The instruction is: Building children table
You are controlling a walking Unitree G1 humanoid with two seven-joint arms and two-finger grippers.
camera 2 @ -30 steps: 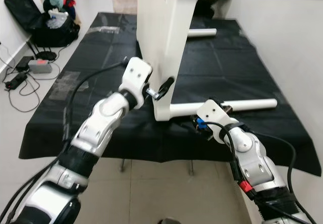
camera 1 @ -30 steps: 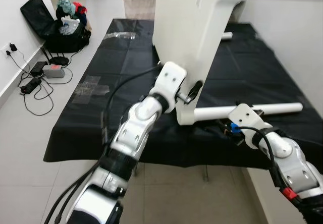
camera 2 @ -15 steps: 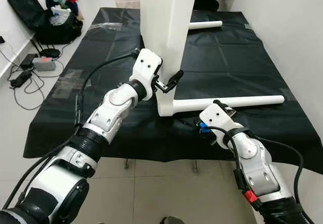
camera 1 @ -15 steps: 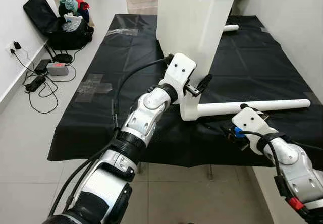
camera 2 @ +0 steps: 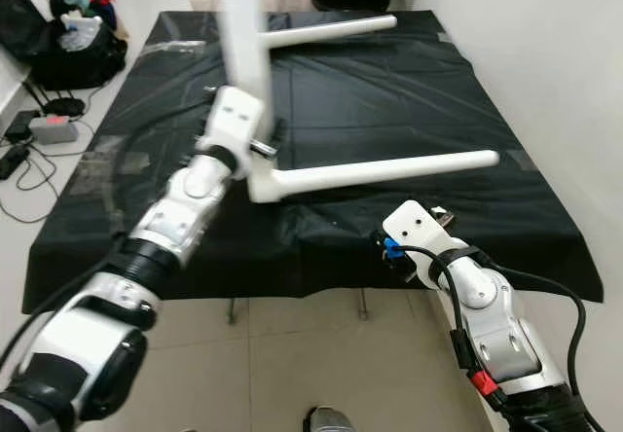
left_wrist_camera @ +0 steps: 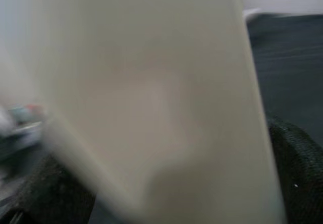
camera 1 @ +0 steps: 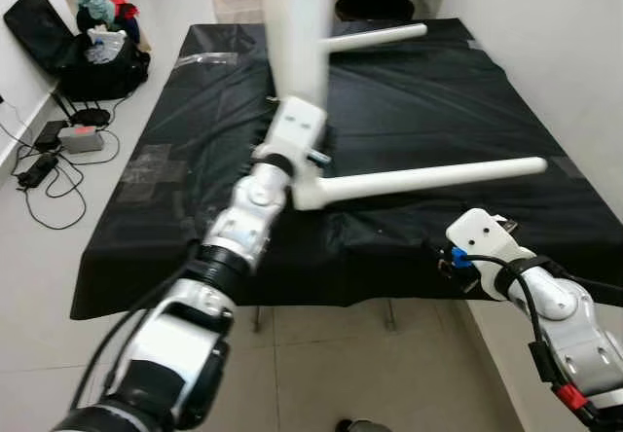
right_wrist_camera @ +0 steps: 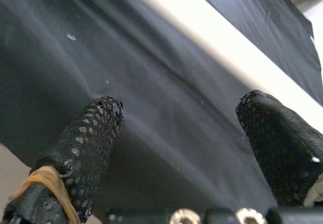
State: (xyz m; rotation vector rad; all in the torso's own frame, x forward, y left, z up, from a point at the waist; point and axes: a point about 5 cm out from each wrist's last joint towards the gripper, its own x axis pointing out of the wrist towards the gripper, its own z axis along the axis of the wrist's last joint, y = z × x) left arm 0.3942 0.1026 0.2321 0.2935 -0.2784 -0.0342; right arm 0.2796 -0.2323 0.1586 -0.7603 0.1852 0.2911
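A white children's table stands on edge on the black cloth, its top panel (camera 1: 295,43) blurred and seen almost edge-on. One white leg (camera 1: 428,173) sticks out to the right from its lower corner, and another leg (camera 1: 375,35) juts out farther back. My left gripper (camera 1: 313,152) is at that lower corner, and in the left wrist view the panel (left_wrist_camera: 151,98) sits between its fingers (left_wrist_camera: 298,173). My right gripper (right_wrist_camera: 186,143) hangs open over the cloth's front edge, near the lower leg (right_wrist_camera: 222,47) and not touching it.
The black cloth (camera 1: 438,91) covers a long low platform that ends at its front edge (camera 1: 292,291). A white wall (camera 1: 555,43) runs along the right. On the tiled floor at the left lie a black bag (camera 1: 83,57) with clothes, cables and a power box (camera 1: 78,138).
The table has swung round with my left gripper: its broad panel now shows edge-on and the lower leg points slightly more to the back. The view has also shifted. My right gripper stays in place.
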